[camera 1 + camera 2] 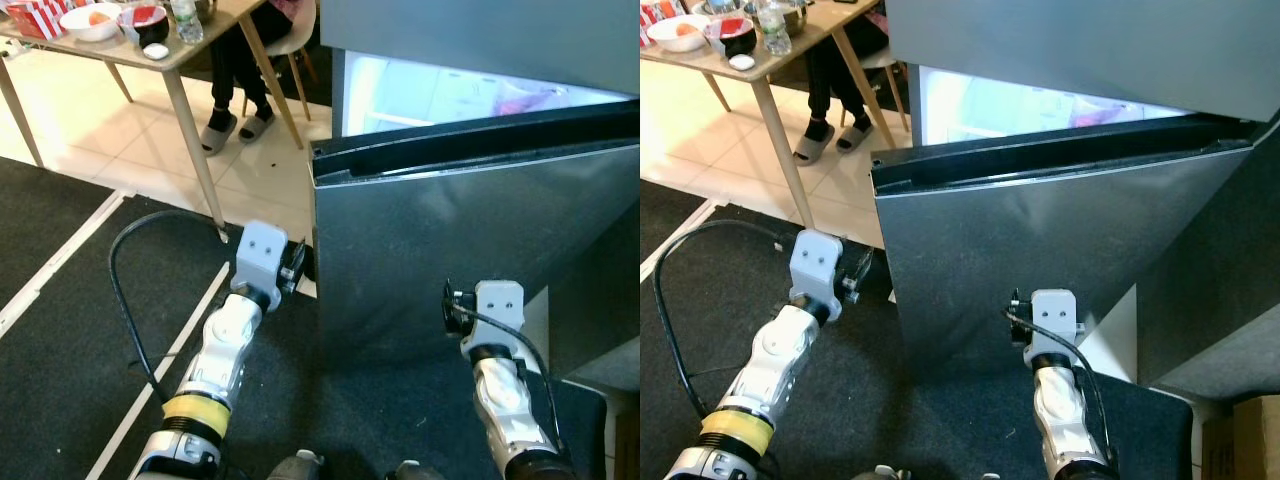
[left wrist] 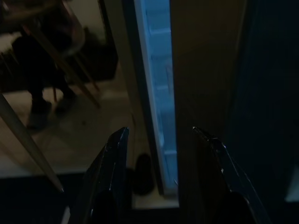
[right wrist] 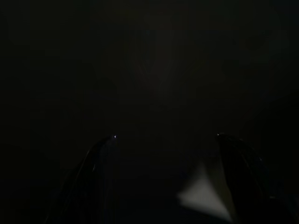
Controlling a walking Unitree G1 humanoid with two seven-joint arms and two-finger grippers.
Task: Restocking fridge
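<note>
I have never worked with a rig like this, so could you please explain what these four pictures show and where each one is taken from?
This is a walking humanoid robot with two silver arms. The two bright pictures come from the two eyes of a camera on its head, looking down. In front stands a grey metal fridge door, partly open, with the lit white fridge interior behind it. The left end effector sits at the door's edge; the right end effector faces the door's front. The two dark pictures come from wrist cameras looking along each end effector's black fingers. Both are open and hold nothing. To the left stands a light wooden table bearing a white bowl, a clear plastic bottle and other dishes. A person's legs in grey slippers show beneath it.
</note>
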